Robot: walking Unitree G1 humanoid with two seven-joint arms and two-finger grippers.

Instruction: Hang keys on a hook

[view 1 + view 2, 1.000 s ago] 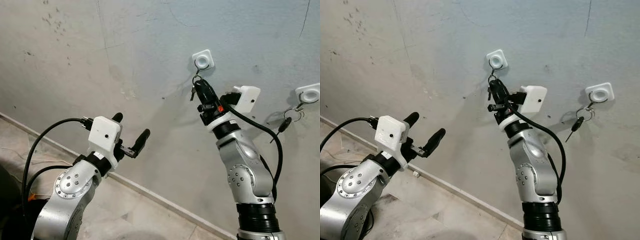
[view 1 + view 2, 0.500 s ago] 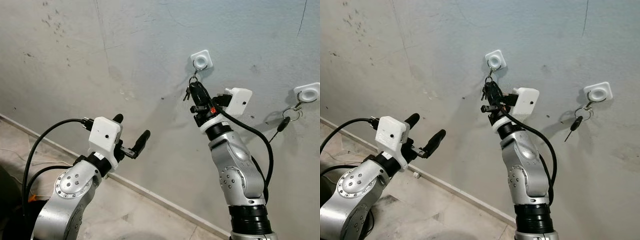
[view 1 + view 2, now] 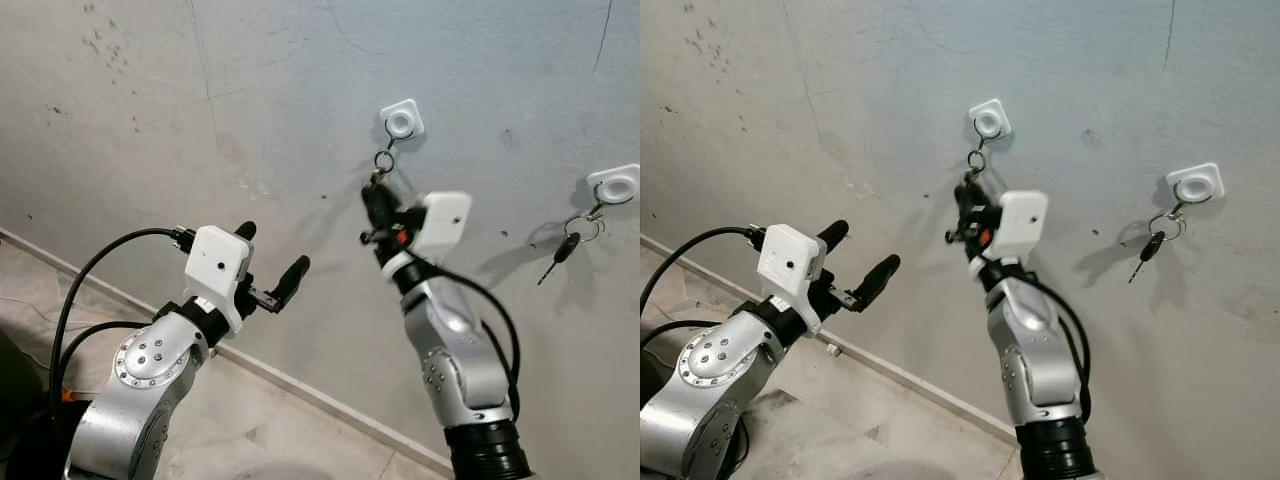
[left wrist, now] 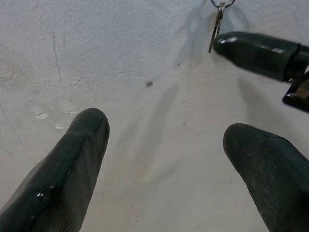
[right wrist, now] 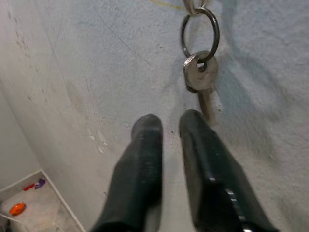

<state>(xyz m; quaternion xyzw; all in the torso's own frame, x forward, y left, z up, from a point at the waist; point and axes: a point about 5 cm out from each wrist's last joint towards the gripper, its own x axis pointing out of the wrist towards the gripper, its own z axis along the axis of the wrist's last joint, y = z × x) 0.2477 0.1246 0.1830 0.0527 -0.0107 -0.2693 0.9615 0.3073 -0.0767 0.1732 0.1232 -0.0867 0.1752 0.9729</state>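
A: Start at the left. What is the left gripper (image 3: 270, 262) doing?

B: Nothing for the task, by my reading. It is raised in front of the grey wall (image 3: 150, 110) at about nine o'clock from the other arm, its two black fingers (image 4: 63, 169) spread wide with only bare plaster between them.

A: And the keys?

B: The key ring (image 5: 200, 30) hangs from the white wall hook (image 3: 401, 121), straight down at six o'clock from its square plate. Two silver keys dangle on the ring, their blades running down behind a fingertip.

A: Is the right gripper (image 5: 170, 126) holding it?

B: It looks not. Its tips sit just below the keys, at six o'clock from the ring, drawn near to each other with a narrow slot between them and nothing in that slot. One pad is very close to the blades; I cannot tell whether it touches.

A: So how far along are we?

B: I'd judge the hanging done: the ring bears on the hook by itself. What's left is pulling the right arm clear without snagging the blades.

A: And further right?

B: A second hook (image 3: 614, 186) at three o'clock already carries another set of keys (image 3: 562, 249).
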